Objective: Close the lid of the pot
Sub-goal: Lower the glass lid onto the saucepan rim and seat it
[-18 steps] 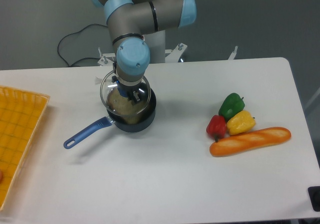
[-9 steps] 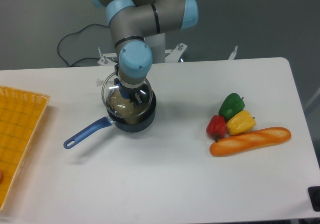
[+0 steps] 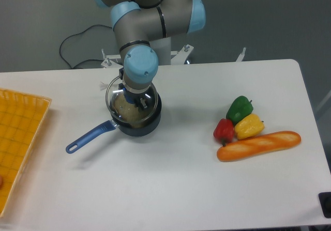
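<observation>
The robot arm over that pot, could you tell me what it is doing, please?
The arm's hand holds a glass lid by its knob just above a dark pot with a blue handle. The lid sits slightly toward the back left of the pot's rim and does not look fully seated yet.

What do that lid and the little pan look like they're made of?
The lid looks like clear glass with a thin metal rim: the pot's contents show through it and its edge glints. The pot looks like dark, matte-coated metal, though it may be a toy; its blue handle looks like smooth plastic.
</observation>
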You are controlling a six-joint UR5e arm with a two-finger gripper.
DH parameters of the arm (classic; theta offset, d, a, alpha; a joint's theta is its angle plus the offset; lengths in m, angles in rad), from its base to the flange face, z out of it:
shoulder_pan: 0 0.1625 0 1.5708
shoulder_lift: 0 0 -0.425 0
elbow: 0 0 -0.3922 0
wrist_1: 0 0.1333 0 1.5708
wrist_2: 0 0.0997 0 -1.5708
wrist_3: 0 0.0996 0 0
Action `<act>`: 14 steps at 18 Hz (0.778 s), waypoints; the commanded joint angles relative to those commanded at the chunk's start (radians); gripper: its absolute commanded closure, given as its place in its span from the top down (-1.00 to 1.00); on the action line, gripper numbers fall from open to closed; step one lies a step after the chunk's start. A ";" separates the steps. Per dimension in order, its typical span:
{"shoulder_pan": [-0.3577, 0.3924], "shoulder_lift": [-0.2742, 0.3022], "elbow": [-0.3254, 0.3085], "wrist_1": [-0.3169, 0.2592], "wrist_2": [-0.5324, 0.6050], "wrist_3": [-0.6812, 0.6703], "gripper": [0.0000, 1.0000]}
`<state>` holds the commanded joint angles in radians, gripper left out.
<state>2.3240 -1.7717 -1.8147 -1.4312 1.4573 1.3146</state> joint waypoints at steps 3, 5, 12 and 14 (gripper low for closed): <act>0.000 -0.009 0.006 0.000 0.002 -0.002 0.29; -0.002 -0.012 0.006 0.000 0.003 -0.002 0.30; 0.000 -0.018 0.006 0.003 0.006 0.000 0.37; 0.003 -0.018 0.008 0.003 0.006 0.000 0.40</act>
<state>2.3270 -1.7902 -1.8070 -1.4281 1.4634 1.3146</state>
